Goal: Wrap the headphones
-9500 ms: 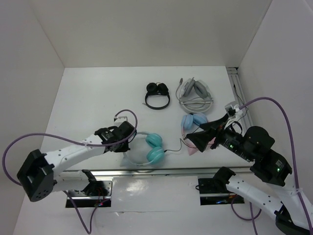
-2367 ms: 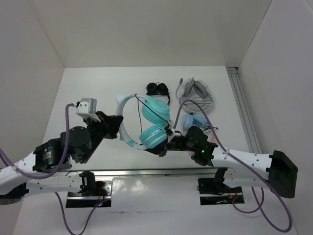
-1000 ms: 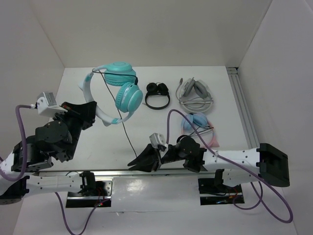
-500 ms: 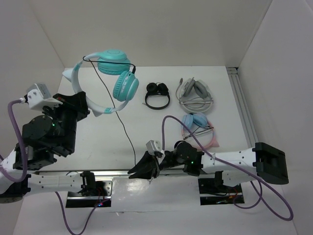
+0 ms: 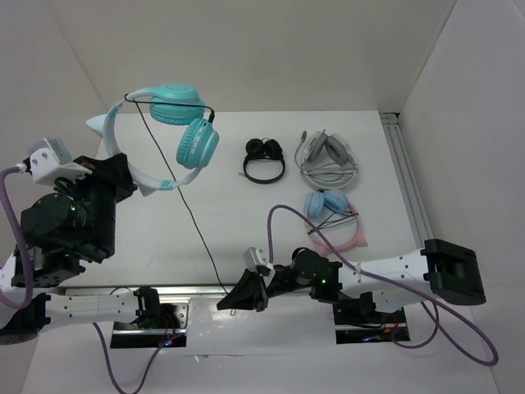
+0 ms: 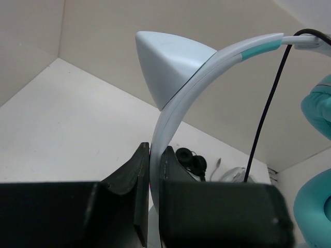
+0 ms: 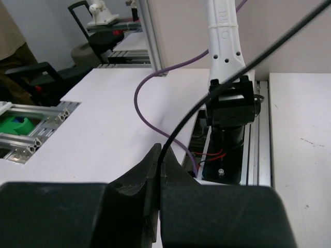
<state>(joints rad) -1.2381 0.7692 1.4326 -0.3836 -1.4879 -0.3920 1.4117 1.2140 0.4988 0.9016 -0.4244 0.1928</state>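
The headphones [image 5: 197, 141] hang in the air over the table's left back part, teal cups on the right, white headband [image 5: 123, 160] with a pointed ear [image 6: 165, 62] on the left. My left gripper [image 5: 125, 174] is shut on the headband [image 6: 176, 108], whose strip sits pinched between the jaws at the left gripper [image 6: 154, 155]. The thin black cable [image 5: 193, 217] runs taut from the cups down to the table's near edge. There my right gripper [image 5: 225, 304] is shut on it; the cable [image 7: 207, 103] rises straight out of the right gripper [image 7: 161, 155].
A small black pair [image 5: 264, 160] and a grey-white pair [image 5: 328, 156] lie at the back middle. A pink-banded pair with light blue cups [image 5: 332, 215] lies right of centre. A metal rail [image 5: 406, 189] lines the right side; white walls enclose the table.
My left gripper has lifted the headphones further up and to the left. My right gripper slid toward the near edge along the cable and closed on it; the cable is now stretched straight.
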